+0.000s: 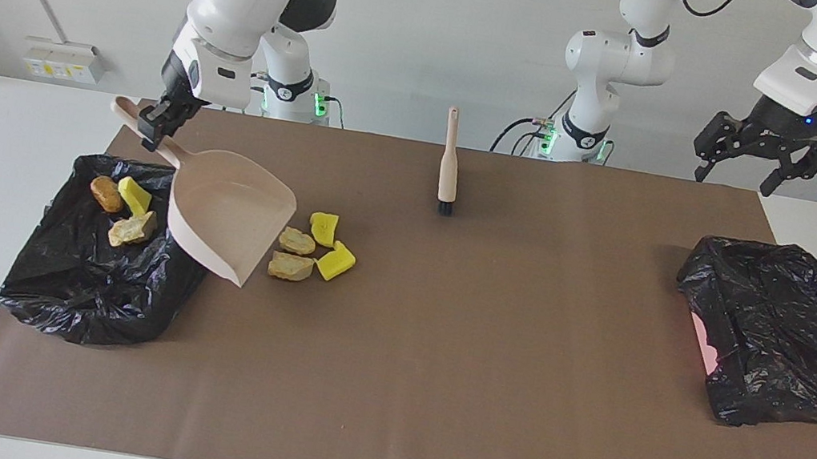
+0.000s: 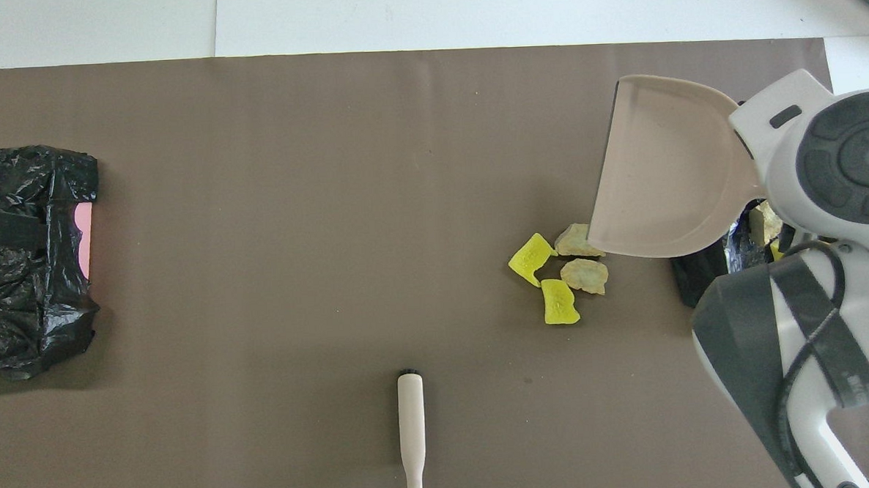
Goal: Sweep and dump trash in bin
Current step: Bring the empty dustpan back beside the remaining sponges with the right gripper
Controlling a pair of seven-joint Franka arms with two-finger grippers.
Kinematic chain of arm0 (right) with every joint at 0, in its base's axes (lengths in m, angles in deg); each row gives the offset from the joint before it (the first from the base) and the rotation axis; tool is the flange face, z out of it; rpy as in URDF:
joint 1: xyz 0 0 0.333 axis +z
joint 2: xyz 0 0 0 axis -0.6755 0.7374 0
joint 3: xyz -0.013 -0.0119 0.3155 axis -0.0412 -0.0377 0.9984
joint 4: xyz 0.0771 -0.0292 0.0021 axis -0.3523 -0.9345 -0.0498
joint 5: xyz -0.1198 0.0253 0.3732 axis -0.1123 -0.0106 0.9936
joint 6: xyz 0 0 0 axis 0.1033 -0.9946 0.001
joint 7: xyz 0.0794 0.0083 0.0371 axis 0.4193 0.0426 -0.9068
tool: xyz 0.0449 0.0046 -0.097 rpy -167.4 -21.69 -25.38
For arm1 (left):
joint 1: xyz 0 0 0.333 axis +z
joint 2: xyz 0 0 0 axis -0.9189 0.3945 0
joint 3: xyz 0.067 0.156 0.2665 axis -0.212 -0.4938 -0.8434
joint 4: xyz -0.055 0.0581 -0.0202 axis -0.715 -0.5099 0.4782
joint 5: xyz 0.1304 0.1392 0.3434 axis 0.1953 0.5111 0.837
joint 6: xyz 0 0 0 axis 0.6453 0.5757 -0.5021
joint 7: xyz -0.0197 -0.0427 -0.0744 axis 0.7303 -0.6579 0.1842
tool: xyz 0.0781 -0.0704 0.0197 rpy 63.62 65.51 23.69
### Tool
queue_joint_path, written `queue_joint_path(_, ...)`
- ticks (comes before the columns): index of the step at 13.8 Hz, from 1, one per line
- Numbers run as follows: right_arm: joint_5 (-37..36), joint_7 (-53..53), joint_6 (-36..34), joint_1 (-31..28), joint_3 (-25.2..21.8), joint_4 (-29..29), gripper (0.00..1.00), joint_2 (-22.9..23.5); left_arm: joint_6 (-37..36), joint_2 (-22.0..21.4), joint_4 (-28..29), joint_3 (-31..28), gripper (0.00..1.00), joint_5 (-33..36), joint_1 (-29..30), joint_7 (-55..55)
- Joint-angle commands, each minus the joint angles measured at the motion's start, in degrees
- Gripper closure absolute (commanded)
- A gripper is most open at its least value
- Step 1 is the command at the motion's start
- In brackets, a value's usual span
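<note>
Right gripper at upper left of the facing view, clamped on the handle of a pale dustpan. Dustpan raised and tilted, scoop empty, its open edge well above the table near the loose trash, part of it over the bin's edge. In the overhead view, dustpan at upper right, overlapping one tan lump.

Bin with black liner at left of the facing view, toward the right arm's end of the table. Inside it three pieces of trash: brown oval lump, yellow sponge chunk, tan foam lump.

Four more pieces on the brown mat, left of centre, just beside the dustpan's edge: two yellow, two tan, bunched close together. Same cluster right of centre in the overhead view.

Brush lying at top centre of the facing view, bristles pointing away from the robots.

Left gripper at upper right, up in the air, fingers spread apart, holding nothing. Second black-lined bin below it at right, with a pink patch showing at one side.
</note>
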Motion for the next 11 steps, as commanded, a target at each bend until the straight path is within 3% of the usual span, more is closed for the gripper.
queue_joint_path(1,5.4,16.4,-1.5,5.1,0.1,1.5,1.0,3.1,-1.9,0.8,-1.7,-1.5,0.0,-1.3,-1.1,0.3)
queue_joint_path(3,6.3,32.7,-4.1,11.8,0.2,2.7,1.0,7.1,-3.0,2.0,-3.5,-1.4,0.0,-1.3,-1.0,0.3)
queue_joint_path(5,16.9,49.4,-4.4,13.7,0.2,7.3,1.0,11.8,-3.3,2.3,-4.4,-1.1,0.0,-1.3,-0.9,0.3)
queue_joint_path(6,21.3,55.3,-4.4,13.9,0.3,9.2,1.0,13.6,-3.3,2.1,-4.3,-1.1,0.0,-1.1,-0.8,0.3)
queue_joint_path(11,28.0,79.2,-1.3,22.2,0.3,22.0,1.0,27.1,-2.4,1.3,-3.9,-1.1,0.0,-0.9,-0.9,0.3)
